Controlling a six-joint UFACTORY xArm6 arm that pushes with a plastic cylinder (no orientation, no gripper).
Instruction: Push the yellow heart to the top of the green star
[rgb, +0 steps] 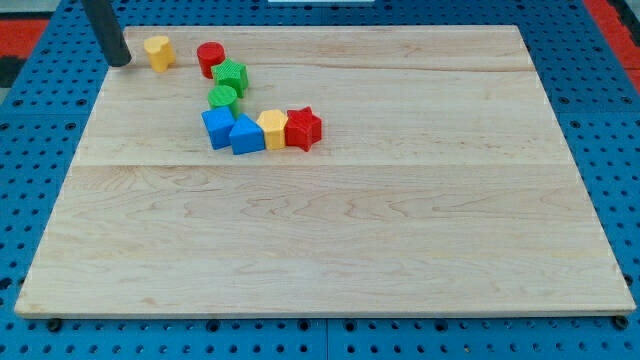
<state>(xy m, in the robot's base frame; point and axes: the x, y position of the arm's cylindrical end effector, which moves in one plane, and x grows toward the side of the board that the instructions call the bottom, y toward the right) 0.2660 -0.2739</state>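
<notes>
Hand here is just my tip (120, 62), a bare rod end with nothing to open or close and nothing held. It sits on the bench (330, 240) at the view's top left, just left of the yellow heart (158, 52), close but I can't tell if it's touching.

Yellow heart: small, chunky, upright near the bench's top edge, its lobes hard to make out from this angle. Likely light, rigid plastic on smooth wood, so it should slide easily and may spin if hit off-centre. No grasp possible; contact its left face, centred, and push rightward.

Green star (231, 75) lies to the heart's right and slightly lower, with the red cylinder (210, 57) between them, touching or nearly touching the star's upper left. That cylinder is in the direct path, so my guess is the heart needs to go along the top edge, above it.

Below the star: green cylinder (222, 96), then a row of blue cube (217, 127), blue triangle-ish block (246, 134), yellow block (272, 129), red star (303, 128).
</notes>
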